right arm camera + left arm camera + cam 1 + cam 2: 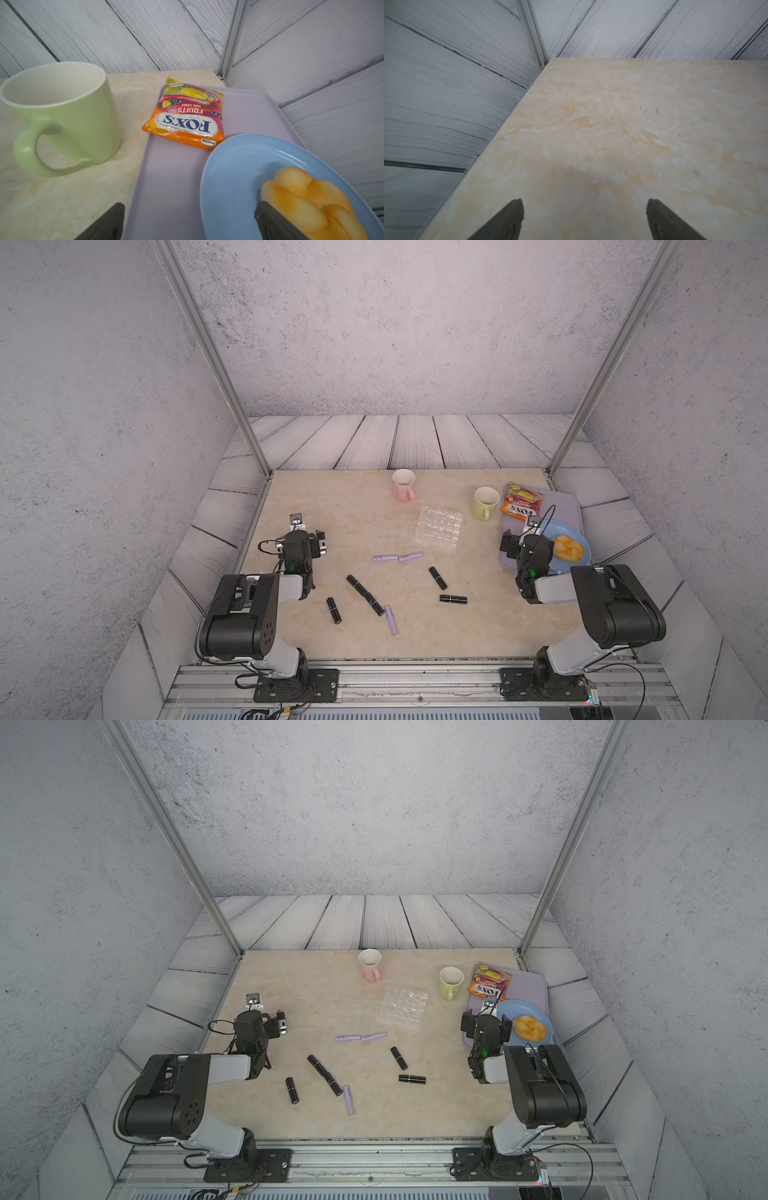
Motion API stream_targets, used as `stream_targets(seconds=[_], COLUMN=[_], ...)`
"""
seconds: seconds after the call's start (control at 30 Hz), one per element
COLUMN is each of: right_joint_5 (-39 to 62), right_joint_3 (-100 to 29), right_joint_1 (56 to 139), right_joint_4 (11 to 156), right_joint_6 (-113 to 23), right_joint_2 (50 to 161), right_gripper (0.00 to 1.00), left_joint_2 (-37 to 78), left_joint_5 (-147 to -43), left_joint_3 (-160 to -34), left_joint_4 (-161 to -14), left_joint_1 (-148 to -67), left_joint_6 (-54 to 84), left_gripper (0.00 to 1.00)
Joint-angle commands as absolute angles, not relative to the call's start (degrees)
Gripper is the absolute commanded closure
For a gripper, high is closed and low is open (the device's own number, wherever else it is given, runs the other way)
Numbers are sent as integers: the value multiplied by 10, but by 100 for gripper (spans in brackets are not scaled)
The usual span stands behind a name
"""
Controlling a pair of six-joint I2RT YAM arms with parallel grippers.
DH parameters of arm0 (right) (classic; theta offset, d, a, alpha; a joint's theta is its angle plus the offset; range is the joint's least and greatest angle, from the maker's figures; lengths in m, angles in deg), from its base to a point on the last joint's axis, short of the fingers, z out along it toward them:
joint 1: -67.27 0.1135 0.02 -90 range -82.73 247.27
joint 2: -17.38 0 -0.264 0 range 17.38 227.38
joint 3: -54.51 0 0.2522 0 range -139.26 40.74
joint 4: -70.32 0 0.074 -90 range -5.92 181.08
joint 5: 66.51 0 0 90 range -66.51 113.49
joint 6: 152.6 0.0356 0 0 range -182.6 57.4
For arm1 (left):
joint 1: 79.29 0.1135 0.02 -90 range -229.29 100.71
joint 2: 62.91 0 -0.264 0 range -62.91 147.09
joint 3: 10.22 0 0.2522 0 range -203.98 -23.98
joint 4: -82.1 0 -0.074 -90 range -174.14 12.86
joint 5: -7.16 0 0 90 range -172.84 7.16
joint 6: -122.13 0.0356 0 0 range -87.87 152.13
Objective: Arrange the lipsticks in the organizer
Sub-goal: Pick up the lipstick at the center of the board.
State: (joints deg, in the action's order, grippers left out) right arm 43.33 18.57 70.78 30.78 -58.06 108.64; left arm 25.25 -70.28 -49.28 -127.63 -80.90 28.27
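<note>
Several black lipsticks with gold bands lie loose on the marble table in both top views, among them a touching pair [356,585] [374,603] and singles [333,610] [437,577] [453,599]. Three lilac lipsticks [385,558] [410,556] [391,620] lie among them. The clear organizer [439,526] [405,1007] sits behind them, its cells holding nothing. My left gripper [321,543] [584,209] is open over bare table at the left. My right gripper [486,1020] [190,212] is open above the lilac tray's near edge. Neither holds anything.
A pink mug [403,485] stands at the back. A green mug [486,502] [62,116] stands right of the organizer. The lilac tray [565,506] carries a candy bag [187,116] and a blue plate [239,166] with a bun [307,199]. Metal posts rise at both rear corners.
</note>
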Motion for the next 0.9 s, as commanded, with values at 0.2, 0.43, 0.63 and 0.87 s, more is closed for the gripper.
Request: stream_targets(seconds=[0.2,0.43,0.63,0.87], right_joint_5=[432,431,432,419], right_joint_3=[179,178,179,178], right_joint_1=[706,706,706,701], right_joint_4=[318,318,317,319], right_joint_6=[-573,-575,-575,-573], right_joint_2=[1076,1075,1075,1075], right_gripper=[0,0,0,0], left_joint_2=[246,246,246,245], left_joint_5=[-706,-706,-706,-705], left_joint_3=[-501,-502,-502,-502], left_joint_4=[-1279,-1278,-1279,-1282], left_joint_1=[-805,-805,-805,-805], left_joint_6=[286,286,286,286], left_gripper=[2,2,2,2])
